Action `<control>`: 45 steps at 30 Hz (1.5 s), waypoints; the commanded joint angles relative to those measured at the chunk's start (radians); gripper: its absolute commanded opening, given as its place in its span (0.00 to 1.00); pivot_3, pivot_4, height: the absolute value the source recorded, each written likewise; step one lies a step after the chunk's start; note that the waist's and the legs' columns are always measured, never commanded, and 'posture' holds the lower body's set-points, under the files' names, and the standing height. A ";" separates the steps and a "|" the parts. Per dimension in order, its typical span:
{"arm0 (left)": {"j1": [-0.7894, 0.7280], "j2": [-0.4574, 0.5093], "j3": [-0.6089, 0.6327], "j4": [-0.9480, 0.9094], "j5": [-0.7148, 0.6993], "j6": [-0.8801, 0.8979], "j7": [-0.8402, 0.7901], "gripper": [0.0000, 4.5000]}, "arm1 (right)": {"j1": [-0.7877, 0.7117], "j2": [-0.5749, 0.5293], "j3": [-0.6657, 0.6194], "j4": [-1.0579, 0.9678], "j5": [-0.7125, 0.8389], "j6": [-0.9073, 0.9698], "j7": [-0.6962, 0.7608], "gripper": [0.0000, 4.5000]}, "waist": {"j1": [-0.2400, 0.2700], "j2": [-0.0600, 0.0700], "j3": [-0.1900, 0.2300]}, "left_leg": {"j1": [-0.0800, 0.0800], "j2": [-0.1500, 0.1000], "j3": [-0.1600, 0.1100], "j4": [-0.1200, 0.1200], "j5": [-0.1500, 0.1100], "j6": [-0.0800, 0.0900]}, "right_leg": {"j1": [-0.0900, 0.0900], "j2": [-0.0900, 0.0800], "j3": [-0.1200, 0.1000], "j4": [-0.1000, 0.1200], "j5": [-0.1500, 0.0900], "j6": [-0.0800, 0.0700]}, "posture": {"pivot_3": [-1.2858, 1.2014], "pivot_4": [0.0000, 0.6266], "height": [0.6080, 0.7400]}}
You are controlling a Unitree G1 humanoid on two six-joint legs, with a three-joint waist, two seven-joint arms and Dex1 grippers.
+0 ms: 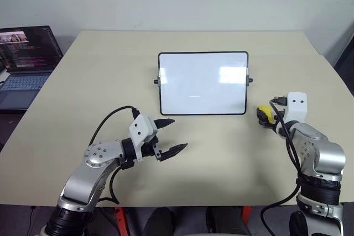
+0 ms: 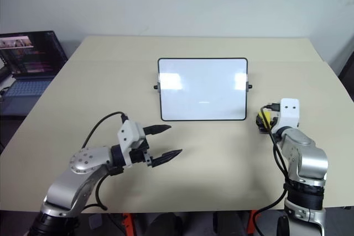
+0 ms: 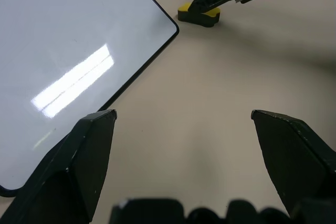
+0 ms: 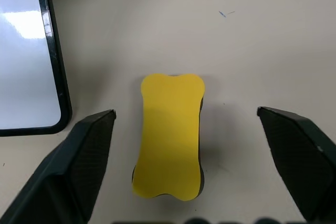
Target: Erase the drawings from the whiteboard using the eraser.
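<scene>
As I watch, one eraser (image 4: 169,136) lies on the tabletop (image 1: 110,70) between my right gripper's (image 4: 186,169) spread, released fingers, right of one whiteboard (image 1: 202,83).

Your right arm covers part of the eraser (image 1: 266,114); the laptop (image 1: 25,62) runs off the picture's left edge, its screen text unreadable.
</scene>
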 commanded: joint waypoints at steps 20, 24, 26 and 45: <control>0.046 -0.156 0.124 -0.065 0.021 0.003 0.310 1.00 | 0.217 0.024 0.015 -0.313 0.006 -0.195 -0.053 1.00 | 0.001 0.000 0.000 | 0.000 0.000 0.000 0.000 0.000 0.000 | 0.000 0.000 0.000 0.000 0.000 0.000 | 0.52 0.24 1.00; 0.063 -0.222 0.156 -0.058 0.054 -0.021 0.423 1.00 | 0.300 0.062 0.017 -0.356 0.013 -0.309 -0.053 1.00 | 0.000 0.000 0.000 | 0.000 0.000 0.000 0.000 0.000 0.000 | 0.000 0.000 0.000 0.000 0.000 0.000 | 0.52 0.24 1.00; 0.081 -0.250 0.153 -0.048 0.097 -0.050 0.474 1.00 | 0.343 0.071 0.028 -0.371 0.002 -0.370 -0.054 1.00 | 0.001 0.000 0.000 | 0.000 0.000 0.000 0.000 0.000 0.000 | 0.000 0.000 0.000 0.000 0.000 0.001 | 0.52 0.24 1.00; 0.341 -0.470 0.111 -0.127 0.290 -0.143 0.749 1.00 | 0.632 0.227 0.119 -0.386 -0.078 -0.689 -0.150 1.00 | 0.002 -0.001 -0.001 | 0.001 0.000 0.000 0.001 0.000 0.000 | 0.002 0.000 0.000 0.000 -0.001 0.001 | 0.52 0.24 1.00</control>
